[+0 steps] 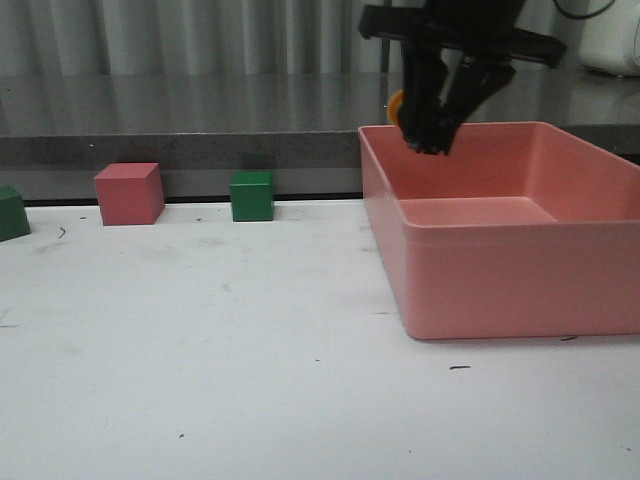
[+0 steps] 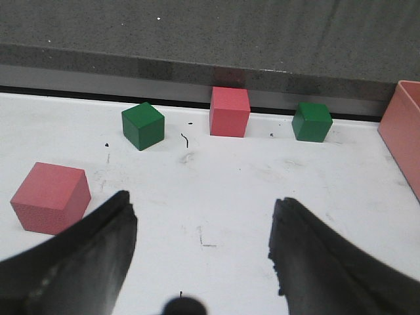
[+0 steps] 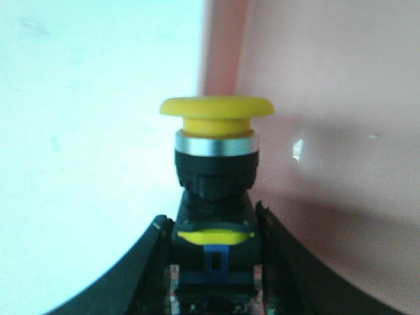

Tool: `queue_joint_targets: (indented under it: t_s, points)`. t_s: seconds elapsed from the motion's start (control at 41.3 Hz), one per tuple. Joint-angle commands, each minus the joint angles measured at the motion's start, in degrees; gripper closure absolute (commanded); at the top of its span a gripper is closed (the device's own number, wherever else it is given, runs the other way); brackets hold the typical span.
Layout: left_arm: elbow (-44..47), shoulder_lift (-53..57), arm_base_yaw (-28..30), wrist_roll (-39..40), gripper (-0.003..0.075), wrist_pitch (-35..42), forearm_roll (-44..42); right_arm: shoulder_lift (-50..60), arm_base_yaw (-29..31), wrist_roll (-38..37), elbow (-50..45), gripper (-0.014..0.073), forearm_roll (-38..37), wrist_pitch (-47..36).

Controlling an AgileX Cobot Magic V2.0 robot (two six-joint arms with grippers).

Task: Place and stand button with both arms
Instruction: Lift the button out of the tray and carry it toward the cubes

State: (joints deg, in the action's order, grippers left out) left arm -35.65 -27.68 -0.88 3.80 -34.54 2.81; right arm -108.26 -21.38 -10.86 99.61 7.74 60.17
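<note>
From my seat the left gripper (image 2: 200,262) hangs over the table (image 1: 250,400) with its fingers spread wide and nothing between them, so that arm has taken no part in the job as yet; ahead of it I see a pink cube (image 2: 51,197) near the left side of the table, then a green cube (image 2: 142,125), a second pink cube (image 2: 230,111) and a second green cube (image 2: 312,122) lined along the far edge; further right stands the pink bin (image 1: 520,290), open-topped, at the table's right side; over its far left corner my right gripper (image 1: 430,140) is up in the air, clamped on the dark base of the button (image 3: 216,170), whose yellow cap points away from the fingers and shows in the front view only as an orange sliver beside them; I judge the pick done and the carry under way, with the button lifted clear of the bin and touching nothing but the fingers; what is left, as I read it, is the whole placing: bringing it down on the open table, standing it on its base, and whatever help the left arm is meant to give.
</note>
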Motion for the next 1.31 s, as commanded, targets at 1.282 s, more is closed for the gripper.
queue_joint_targets:
  t_s: [1.282]
  points:
    - [-1.8, -0.7, 0.0, 0.0, 0.0283, 4.8, 0.6, -22.1, -26.2, -38.4, 27.3, 0.0367, -13.2, 13.2]
